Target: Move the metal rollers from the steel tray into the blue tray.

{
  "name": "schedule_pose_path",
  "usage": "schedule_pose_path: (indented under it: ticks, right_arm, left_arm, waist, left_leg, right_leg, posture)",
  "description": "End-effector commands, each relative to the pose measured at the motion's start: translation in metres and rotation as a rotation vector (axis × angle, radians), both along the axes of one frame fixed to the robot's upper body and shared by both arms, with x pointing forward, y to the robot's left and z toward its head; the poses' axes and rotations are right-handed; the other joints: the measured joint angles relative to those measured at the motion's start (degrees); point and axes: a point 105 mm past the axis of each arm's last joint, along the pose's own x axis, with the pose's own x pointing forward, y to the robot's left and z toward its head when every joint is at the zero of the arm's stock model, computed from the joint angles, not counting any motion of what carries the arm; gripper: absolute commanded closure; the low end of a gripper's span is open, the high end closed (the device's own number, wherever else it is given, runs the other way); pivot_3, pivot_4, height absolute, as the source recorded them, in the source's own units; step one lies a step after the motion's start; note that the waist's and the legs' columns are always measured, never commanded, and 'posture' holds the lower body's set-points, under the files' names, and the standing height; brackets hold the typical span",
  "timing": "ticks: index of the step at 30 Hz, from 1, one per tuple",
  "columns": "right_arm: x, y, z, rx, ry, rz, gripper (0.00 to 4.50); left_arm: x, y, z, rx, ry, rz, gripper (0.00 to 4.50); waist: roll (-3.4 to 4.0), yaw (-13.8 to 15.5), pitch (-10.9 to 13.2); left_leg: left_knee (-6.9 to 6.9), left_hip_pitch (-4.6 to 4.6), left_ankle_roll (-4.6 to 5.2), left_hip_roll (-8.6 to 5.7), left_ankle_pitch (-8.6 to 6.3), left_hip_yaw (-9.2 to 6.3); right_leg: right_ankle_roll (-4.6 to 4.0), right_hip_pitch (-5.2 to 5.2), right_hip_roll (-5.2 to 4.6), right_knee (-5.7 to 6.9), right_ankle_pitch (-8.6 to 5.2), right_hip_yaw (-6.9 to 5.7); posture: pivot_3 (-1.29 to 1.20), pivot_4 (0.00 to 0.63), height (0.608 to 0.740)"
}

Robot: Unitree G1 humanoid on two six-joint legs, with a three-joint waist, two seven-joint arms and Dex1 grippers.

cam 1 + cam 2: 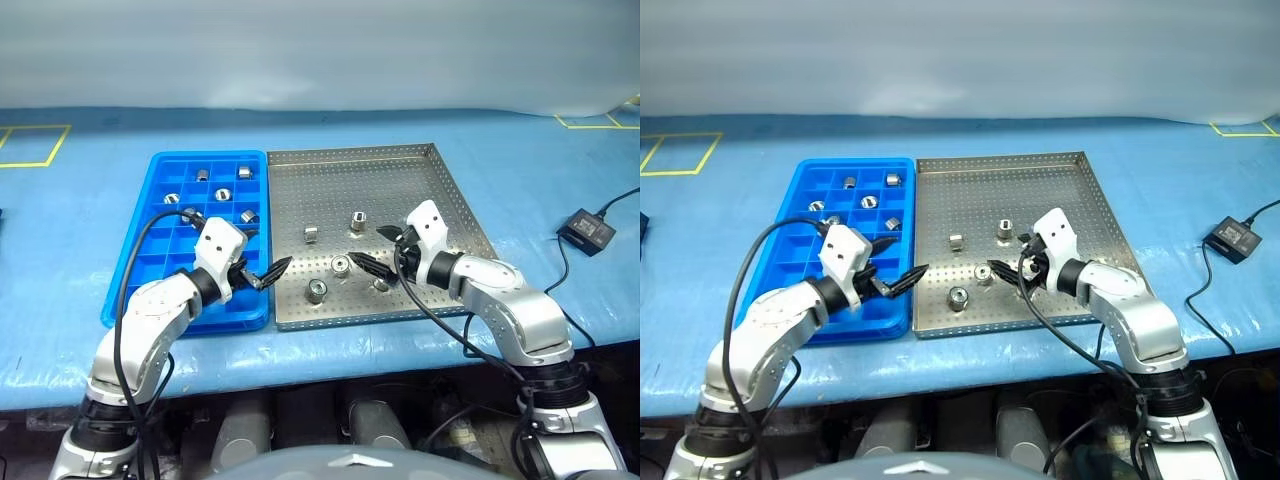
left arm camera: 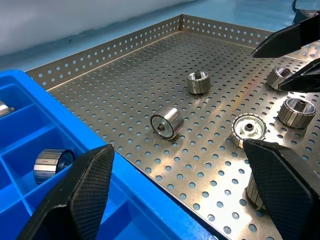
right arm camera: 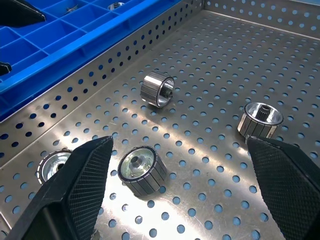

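Currently both arms are hovering low over the bench, jaws spread wide and holding nothing. The left gripper [image 1: 262, 272] is hanging over the near right corner of the blue tray [image 1: 130, 285], its tips reaching toward the seam with the steel tray [image 1: 450, 190], which is lying just beside it on the right. The right gripper [image 1: 375, 250] is sitting above the steel tray's near half. Six metal rollers [image 1: 341, 265] are resting on the perforated floor there, one lying on its side [image 2: 167, 121], the others upright. Several more rollers [image 1: 222, 193] are sitting in compartments at the blue tray's far end.
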Motion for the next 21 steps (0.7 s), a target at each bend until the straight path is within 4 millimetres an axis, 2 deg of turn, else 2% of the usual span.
schedule_pose_path:
  ticks: [1, 2, 5, 8, 12, 21]
  right_arm:
    - [0.000, 0.000, 0.015, 0.010, -0.066, 0.003, 0.00]
    - [0.000, 0.001, 0.015, 0.010, -0.067, 0.002, 0.00]
    - [-0.001, 0.002, 0.014, 0.014, -0.068, 0.001, 0.00]
    - [-0.003, 0.005, 0.012, 0.018, -0.067, -0.001, 0.00]
    - [-0.008, 0.007, 0.009, 0.033, -0.068, -0.017, 0.00]
    - [-0.017, 0.011, -0.002, 0.035, -0.061, -0.050, 0.00]
  left_arm:
    - [0.001, -0.003, 0.013, -0.002, -0.055, -0.020, 0.03]
    - [0.001, -0.006, 0.014, -0.007, -0.056, -0.025, 0.03]
    - [0.001, -0.030, 0.019, -0.039, -0.046, -0.123, 0.03]
    - [-0.001, -0.049, 0.013, 0.013, -0.015, -0.234, 0.03]
    - [0.015, -0.053, -0.010, 0.153, 0.084, -0.193, 0.03]
    - [0.013, -0.052, -0.035, 0.343, 0.223, -0.264, 0.03]
  waist:
    - [0.00, -0.01, 0.00]
    - [0.00, -0.01, 0.00]
    - [0.00, 0.26, 0.00]
    - [-0.01, 0.14, -0.01]
    - [-0.01, -0.50, -0.01]
    - [0.01, -3.10, -0.02]
  left_leg:
    - [0.00, 0.00, 0.00, 0.00, 0.00, 0.00]
    - [0.00, 0.00, 0.00, 0.00, 0.00, 0.00]
    - [0.02, -0.01, 0.00, -0.01, 0.00, -0.03]
    - [0.07, 0.00, 0.00, -0.05, 0.00, -0.03]
    - [0.06, 0.00, 0.01, -0.06, 0.00, -0.06]
    - [0.04, 0.02, 0.00, -0.01, 0.00, -0.08]
  right_leg:
    - [0.00, 0.00, 0.00, 0.00, 0.00, 0.00]
    - [0.00, 0.00, 0.00, 0.00, 0.00, 0.00]
    - [0.00, 0.02, 0.00, 0.00, 0.00, -0.02]
    - [0.01, 0.07, 0.00, -0.01, 0.00, 0.00]
    - [0.02, 0.07, 0.11, 0.00, -0.01, 0.00]
    - [0.03, 0.05, 0.15, 0.06, -0.01, 0.06]
  posture:
    - [-0.03, 0.150, 0.740]
    - [-0.03, 0.150, 0.740]
    - [-0.04, 0.150, 0.740]
    - [-0.07, 0.150, 0.740]
    - [-0.10, 0.150, 0.740]
    - [-0.17, 0.150, 0.740]
